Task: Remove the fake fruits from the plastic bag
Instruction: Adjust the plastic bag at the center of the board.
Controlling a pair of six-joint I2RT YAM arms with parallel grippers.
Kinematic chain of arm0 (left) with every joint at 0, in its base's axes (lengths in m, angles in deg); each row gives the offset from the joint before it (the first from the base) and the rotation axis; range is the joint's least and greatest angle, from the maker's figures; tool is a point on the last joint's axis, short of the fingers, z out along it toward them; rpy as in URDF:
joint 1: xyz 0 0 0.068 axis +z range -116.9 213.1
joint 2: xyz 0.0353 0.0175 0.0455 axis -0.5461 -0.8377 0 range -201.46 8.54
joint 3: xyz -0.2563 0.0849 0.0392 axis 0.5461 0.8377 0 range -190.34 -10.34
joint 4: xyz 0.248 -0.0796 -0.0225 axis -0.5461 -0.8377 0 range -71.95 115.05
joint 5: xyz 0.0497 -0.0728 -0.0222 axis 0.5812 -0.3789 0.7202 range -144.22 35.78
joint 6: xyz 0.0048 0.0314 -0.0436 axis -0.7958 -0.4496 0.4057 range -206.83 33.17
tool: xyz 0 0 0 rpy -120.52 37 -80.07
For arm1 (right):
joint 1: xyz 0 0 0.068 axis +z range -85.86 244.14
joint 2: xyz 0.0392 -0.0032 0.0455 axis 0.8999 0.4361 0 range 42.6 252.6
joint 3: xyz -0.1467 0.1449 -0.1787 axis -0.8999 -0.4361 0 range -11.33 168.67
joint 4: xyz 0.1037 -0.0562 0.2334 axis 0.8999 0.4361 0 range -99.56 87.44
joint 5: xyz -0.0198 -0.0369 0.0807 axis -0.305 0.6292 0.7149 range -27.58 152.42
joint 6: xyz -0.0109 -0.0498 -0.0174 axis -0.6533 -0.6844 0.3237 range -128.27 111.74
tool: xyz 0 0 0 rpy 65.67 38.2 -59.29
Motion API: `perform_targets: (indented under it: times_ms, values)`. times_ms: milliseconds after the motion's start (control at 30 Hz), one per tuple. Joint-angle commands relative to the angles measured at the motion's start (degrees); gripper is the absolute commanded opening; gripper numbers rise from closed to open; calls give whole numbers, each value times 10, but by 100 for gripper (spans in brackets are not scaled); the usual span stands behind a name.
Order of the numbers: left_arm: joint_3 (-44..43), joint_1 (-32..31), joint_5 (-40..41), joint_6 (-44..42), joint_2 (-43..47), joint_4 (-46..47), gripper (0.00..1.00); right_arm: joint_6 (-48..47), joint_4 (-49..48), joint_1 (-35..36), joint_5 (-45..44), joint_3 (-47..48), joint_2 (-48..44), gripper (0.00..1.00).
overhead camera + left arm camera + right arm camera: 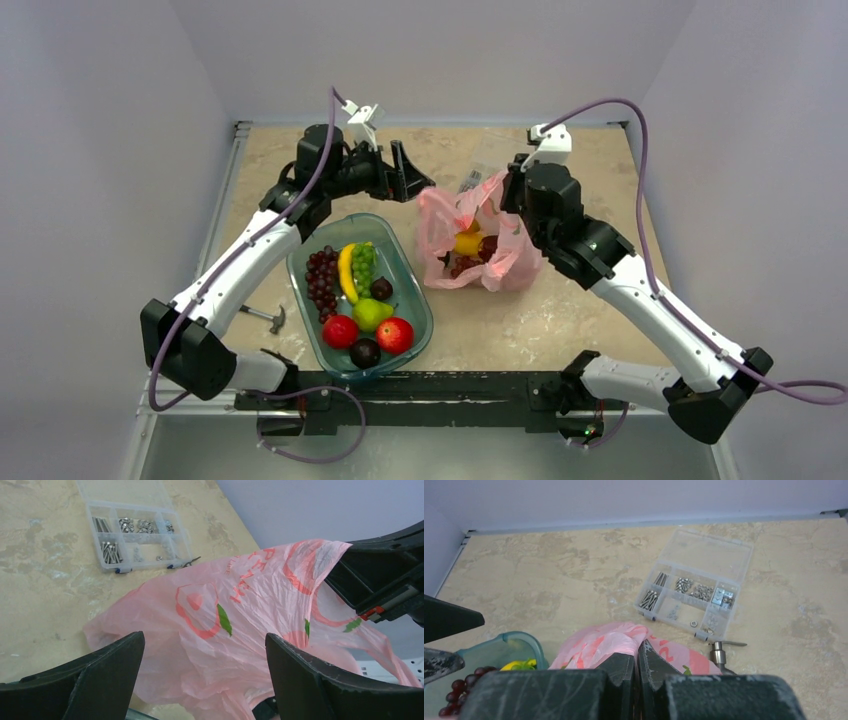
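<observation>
Right pincer (637,651): pressed together, pinching bag's upper edge.
Left pincer (408,175): spread wide, just left of bag, holding nothing.
Bag (505,268): pink, crumpled on surface (520,320), right of tray (424,308).
Fruits (468,243): yellow and red, inside bag.
Parts box (696,590): beyond bag.

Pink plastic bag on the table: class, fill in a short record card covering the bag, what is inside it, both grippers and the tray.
bag: pink plastic bag, crumpled, right of the tray
inside bag: yellow fruit and red fruit visible
left gripper: open, at the bag's left side, gripping nothing
right gripper: shut on the bag's top edge
tray: teal tray, holding a banana and red apples
</observation>
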Motion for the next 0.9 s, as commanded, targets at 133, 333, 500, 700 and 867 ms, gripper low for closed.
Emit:
perform_targets:
  times_ms: [133, 333, 500, 700, 867]
  values:
    - [-29, 0, -102, -113, 36, 43, 96, -67, -81, -1, -26, 32, 20, 0]
    - [-23, 0, -82, -222, 107, 16, 88, -76, -71, -1, -3, 28, 29, 0]
    - [17, -30, -107, -163, 125, 102, 100, -67, -51, -1, 25, 14, 26, 0]
    - [30, -143, 26, -246, 115, 55, 100, -61, -46, -1, 45, 9, 16, 0]
    - [-6, -170, 96, -267, 11, -25, 100, -58, -29, -1, 46, 9, 8, 0]
